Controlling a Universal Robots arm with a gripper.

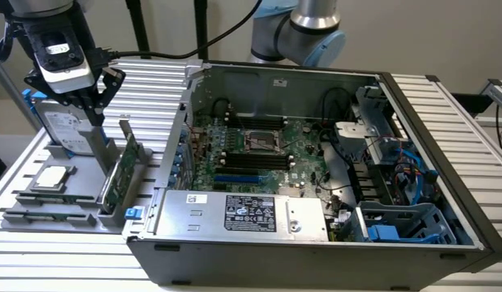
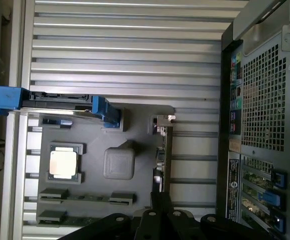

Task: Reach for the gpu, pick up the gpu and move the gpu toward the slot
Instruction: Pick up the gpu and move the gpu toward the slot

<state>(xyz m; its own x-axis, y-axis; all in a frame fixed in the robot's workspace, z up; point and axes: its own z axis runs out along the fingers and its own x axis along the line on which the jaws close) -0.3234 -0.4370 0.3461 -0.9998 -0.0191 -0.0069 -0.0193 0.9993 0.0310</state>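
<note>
The gpu (image 1: 121, 171) is a thin green card standing on edge in a slot of the grey holder (image 1: 40, 214), at the exterior view's left beside the computer case. In the wrist view the gpu (image 2: 160, 162) is seen edge-on, with its silver bracket (image 2: 163, 120) at one end. My gripper (image 1: 93, 114) hangs above the holder, just to the exterior view's left of the card's far end and not touching it. Its fingers (image 2: 161, 201) meet in a point with nothing between them. The blue slot (image 1: 239, 180) lies on the motherboard inside the case.
A silver hard drive with blue rails (image 1: 63, 131) stands in the holder behind the gripper. A square silver chip (image 1: 52, 177) lies in a nearby pocket. The open case's wall (image 1: 182, 131) rises right next to the gpu. The power supply (image 1: 243, 213) sits at the case front.
</note>
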